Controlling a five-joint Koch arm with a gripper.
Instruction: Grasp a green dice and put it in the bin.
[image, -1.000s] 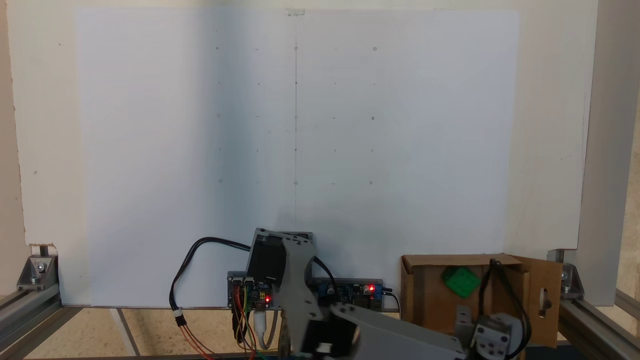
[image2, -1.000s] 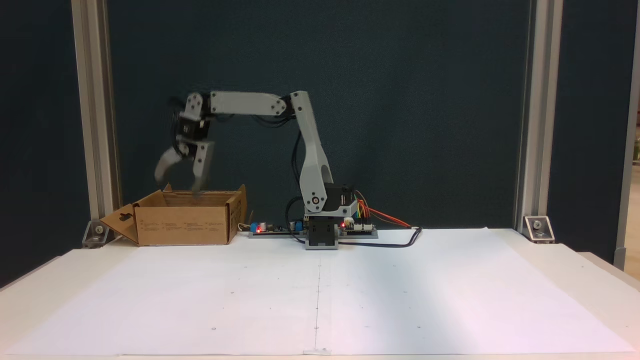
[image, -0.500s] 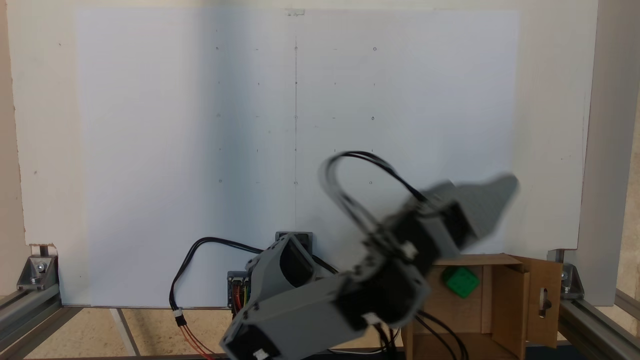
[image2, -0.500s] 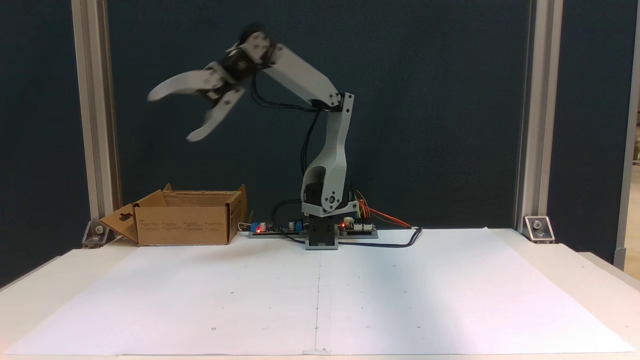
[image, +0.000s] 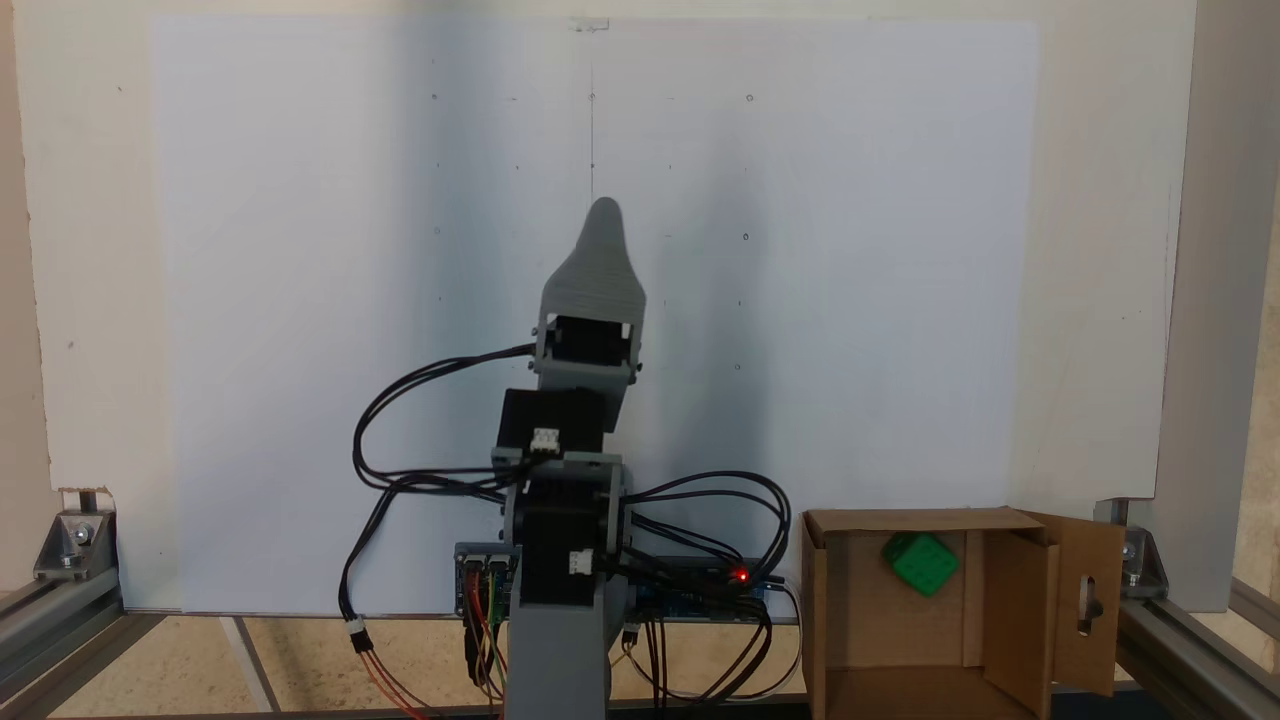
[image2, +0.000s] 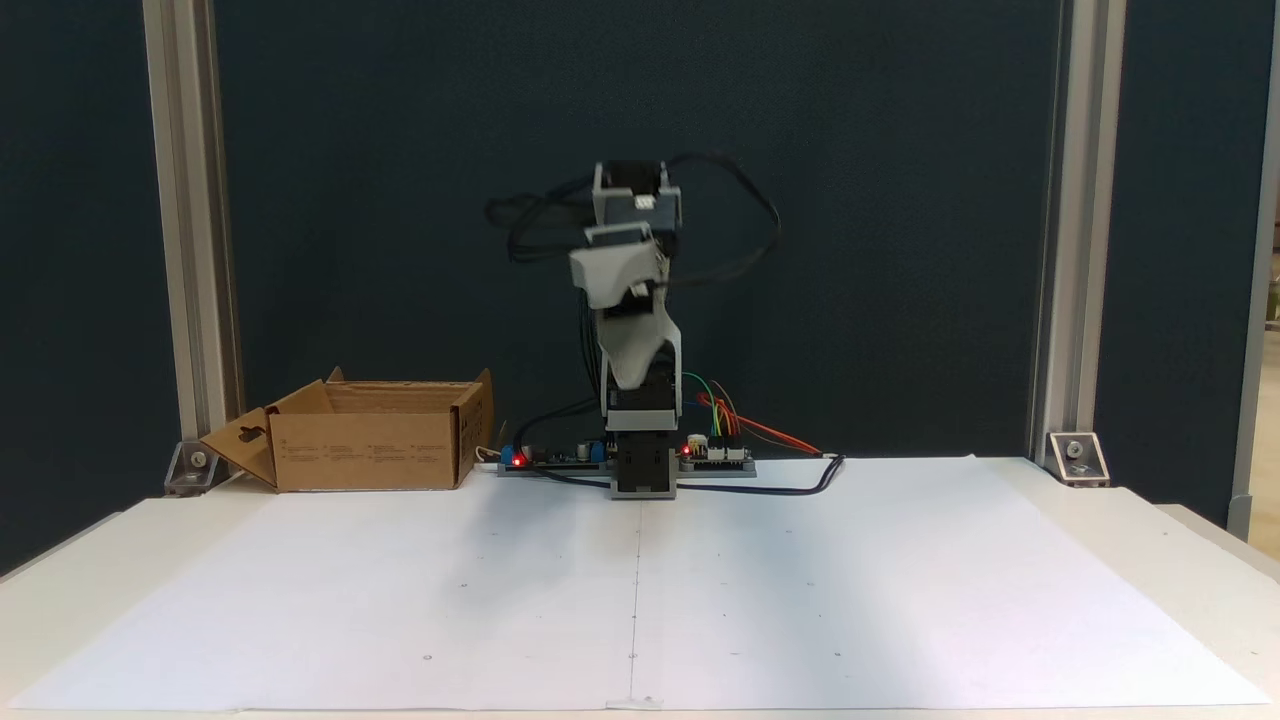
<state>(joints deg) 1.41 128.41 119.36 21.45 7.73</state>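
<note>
Table: one pale top under my rig, seen in both fixed views, with one white paper sheet over most of it.
Frame posts: two upright metal posts, one at each side of the table's far edge.
Arm: one, folded up over its own base at the middle of the far edge, well apart from the box.
Bin: one brown cardboard box, open on top, one flap with a slot hole; it sits right of the base in the top-down fixed view, left of it in the front one.
Circuit boards: beside the base, red lights lit.
Cables: black loops hang around the arm; coloured wires run into the boards.
Gripper: I see one grey tip pointing over the sheet, touching nothing; its jaws lie one behind the other, so I cannot tell how wide it stands.
Green dice: one, lying inside the bin near its far wall.
</note>
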